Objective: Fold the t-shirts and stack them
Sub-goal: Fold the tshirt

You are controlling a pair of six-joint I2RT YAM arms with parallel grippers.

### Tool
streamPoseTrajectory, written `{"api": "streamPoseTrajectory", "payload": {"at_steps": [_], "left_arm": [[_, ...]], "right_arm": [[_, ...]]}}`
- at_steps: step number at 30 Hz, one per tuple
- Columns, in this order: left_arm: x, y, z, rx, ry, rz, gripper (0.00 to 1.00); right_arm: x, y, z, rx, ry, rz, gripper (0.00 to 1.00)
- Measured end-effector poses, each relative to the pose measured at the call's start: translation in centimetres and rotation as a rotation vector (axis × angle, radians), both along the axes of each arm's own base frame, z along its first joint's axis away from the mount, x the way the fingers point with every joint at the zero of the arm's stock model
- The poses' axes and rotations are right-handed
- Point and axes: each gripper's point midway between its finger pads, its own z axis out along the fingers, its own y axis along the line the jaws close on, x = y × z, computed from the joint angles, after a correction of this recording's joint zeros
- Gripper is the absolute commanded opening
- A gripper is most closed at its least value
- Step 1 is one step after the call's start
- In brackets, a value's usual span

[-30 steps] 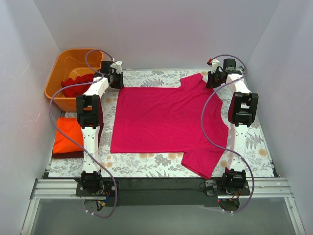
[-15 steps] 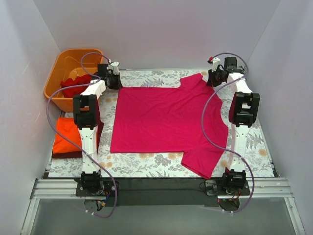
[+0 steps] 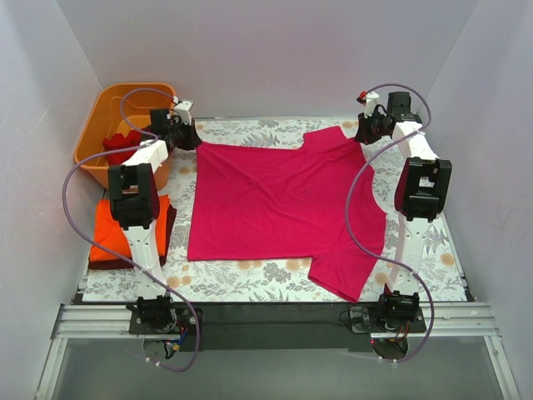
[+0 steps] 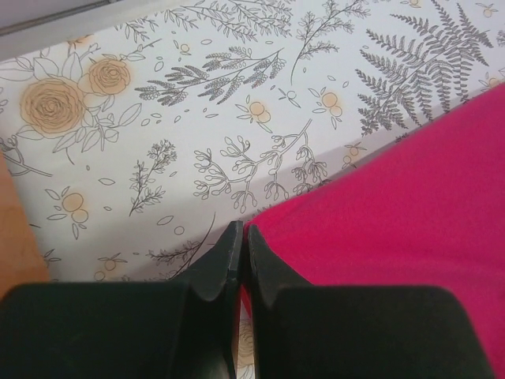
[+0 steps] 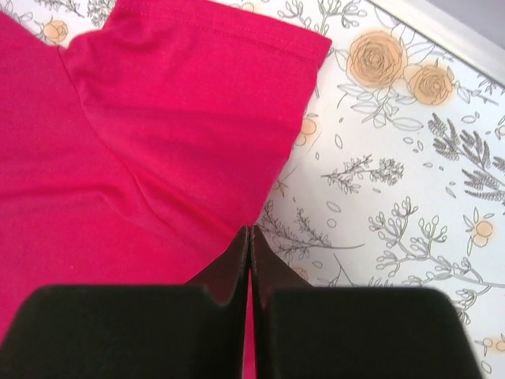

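A magenta-pink t-shirt lies spread on the floral table cover. My left gripper is at its far left corner. In the left wrist view the jaws are shut on the edge of the pink cloth. My right gripper is at the shirt's far right, beside the far sleeve. In the right wrist view its jaws are shut on the pink cloth, which shows between the fingers. A folded orange tee lies on a dark maroon one at the left. A deep red tee lies in the tub.
An orange plastic tub stands at the far left corner, close to my left gripper. The floral table cover shows bare along the front and at the right. White walls enclose the table on three sides.
Both grippers have moved up. The left one lifted the shirt's far left corner. The far edge is now raised at the grippers.
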Motion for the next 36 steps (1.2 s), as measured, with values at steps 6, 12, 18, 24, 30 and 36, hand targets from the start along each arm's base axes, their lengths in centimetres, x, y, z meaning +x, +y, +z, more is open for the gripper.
{"api": "streamPoseTrajectory", "payload": {"at_steps": [6,12,18,24,30,36], "left_arm": [[-0.9,0.3,0.6,0.026,-0.045,-0.037,0.00],[-2.2,0.2,0.6,0.064,-0.074,-0.093,0.00],[-3.4,0.1,0.6,0.089,-0.099,-0.125,0.00],[-5.1,0.0,2.3,0.121,-0.163,-0.160,0.00],[-6.7,-0.1,4.7,0.166,-0.255,-0.195,0.00],[-8.5,-0.2,4.4,0.205,-0.277,-0.230,0.00]], "right_arm": [[-1.0,-0.8,0.0,-0.007,0.009,0.004,0.01],[-1.6,-1.2,1.4,-0.011,-0.015,0.016,0.01],[-1.8,-1.1,2.4,-0.010,-0.035,0.031,0.01],[-3.1,-1.0,1.9,-0.017,-0.016,0.051,0.01],[-4.3,-1.2,1.7,-0.028,-0.004,0.068,0.01],[-5.5,-1.4,2.4,-0.040,-0.011,0.083,0.01]]}}
